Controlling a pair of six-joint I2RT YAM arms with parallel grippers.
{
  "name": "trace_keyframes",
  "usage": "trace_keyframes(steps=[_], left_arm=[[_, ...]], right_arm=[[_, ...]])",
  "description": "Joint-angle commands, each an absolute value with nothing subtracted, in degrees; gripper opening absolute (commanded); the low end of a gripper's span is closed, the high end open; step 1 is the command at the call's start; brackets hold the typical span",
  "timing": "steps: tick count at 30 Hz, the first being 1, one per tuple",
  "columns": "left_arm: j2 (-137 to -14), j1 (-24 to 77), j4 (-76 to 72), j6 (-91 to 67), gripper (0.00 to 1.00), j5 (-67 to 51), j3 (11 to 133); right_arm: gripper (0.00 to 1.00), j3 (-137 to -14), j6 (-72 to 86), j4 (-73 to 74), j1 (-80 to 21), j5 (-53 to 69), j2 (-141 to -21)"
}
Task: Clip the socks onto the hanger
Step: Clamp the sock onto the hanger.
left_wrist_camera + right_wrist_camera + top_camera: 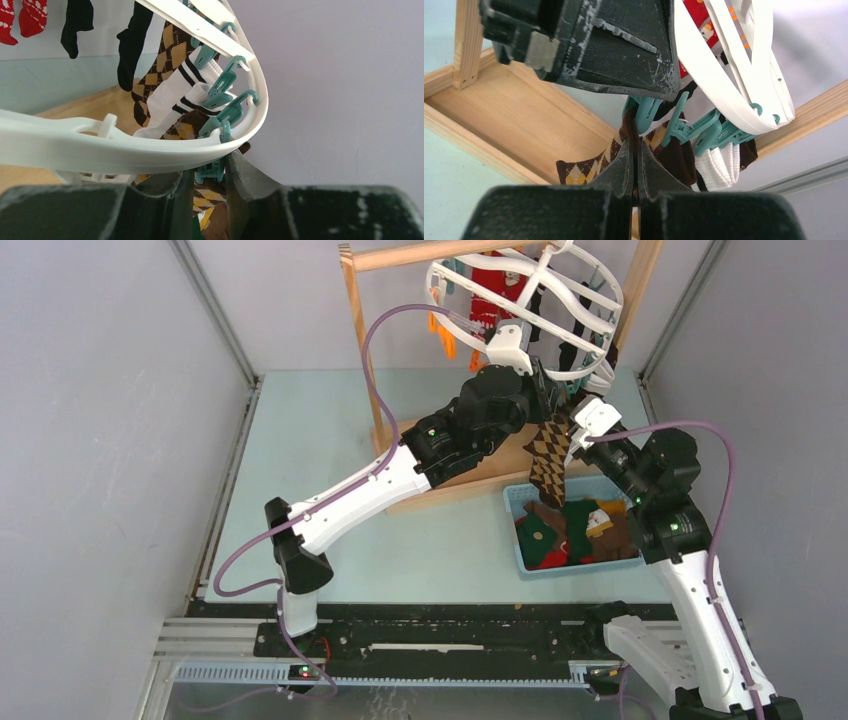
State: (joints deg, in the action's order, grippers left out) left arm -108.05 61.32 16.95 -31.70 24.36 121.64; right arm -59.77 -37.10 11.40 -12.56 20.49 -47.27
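The right claw (635,150) is clamped on the argyle sock (576,172). The left arm (370,490) reaches high, the left claw (210,165) squeezing a teal clip (209,173) under the hanger (125,150).

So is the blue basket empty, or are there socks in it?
Not empty. The blue basket holds a pile of socks, red, green and brown.

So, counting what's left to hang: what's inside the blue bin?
Loose green, red and brown socks, piled. The hanging argyle sock covers part of the bin's far edge; anything beneath the pile is hidden.
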Motion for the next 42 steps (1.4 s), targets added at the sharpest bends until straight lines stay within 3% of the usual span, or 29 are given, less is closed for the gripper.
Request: trace_keyframes(steps=[1,27,42], left_arm=[[-107.39,60.73,16.26,-33.29,0.0,26.5,124.22],[-107.12,60.65,16.26,-33.94,0.03,26.21,124.1],[-106.28,60.56,16.26,-34.23,0.44,26.28,123.57]], right_arm=[[0.0,-62.82,-35.78,9.73,-13.56,21.97,-45.88],[0.0,-62.84,-34.0,8.52,-14.5,20.19,-46.93],[0.0,-62.79,-33.95,10.46,-13.12,19.85,-46.71]])
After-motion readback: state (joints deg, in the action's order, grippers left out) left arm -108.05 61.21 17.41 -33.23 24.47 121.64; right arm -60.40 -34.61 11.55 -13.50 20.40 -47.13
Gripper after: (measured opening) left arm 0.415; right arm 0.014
